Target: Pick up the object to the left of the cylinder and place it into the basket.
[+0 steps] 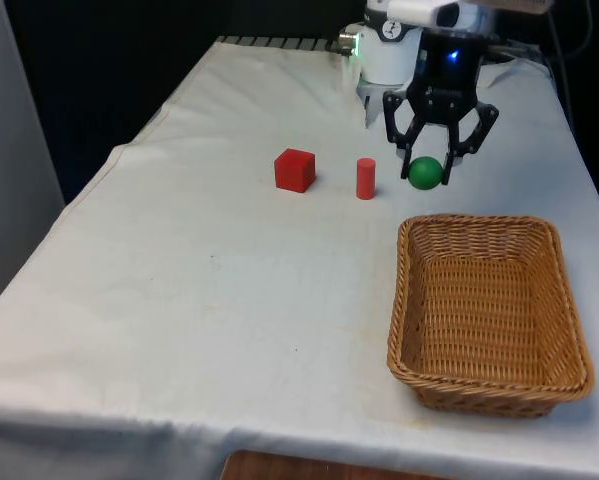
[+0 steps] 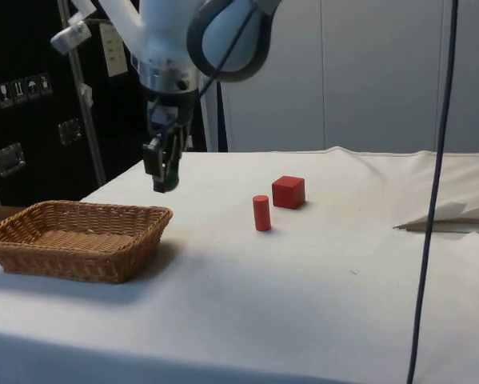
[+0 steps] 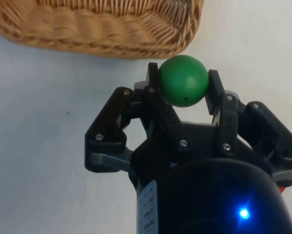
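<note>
I see the white cloth spread soft and faintly creased over the table under everything. Next in size is the basket, a rectangular tray of tan woven wicker with a braided rim, sitting on the cloth just past my gripper on the side nearer the front camera; in the wrist view its rim lies close ahead of the fingertips. My gripper, black and angular, hangs above the cloth with its two fingers clamped on the green ball, a smooth matte sphere held between the pads and lifted clear of the table, as the side view shows. Off to the front view's left of the gripper stands a red cube, sharp-edged, on the cloth. Between cube and gripper stands the small red cylinder, upright and smooth.
</note>
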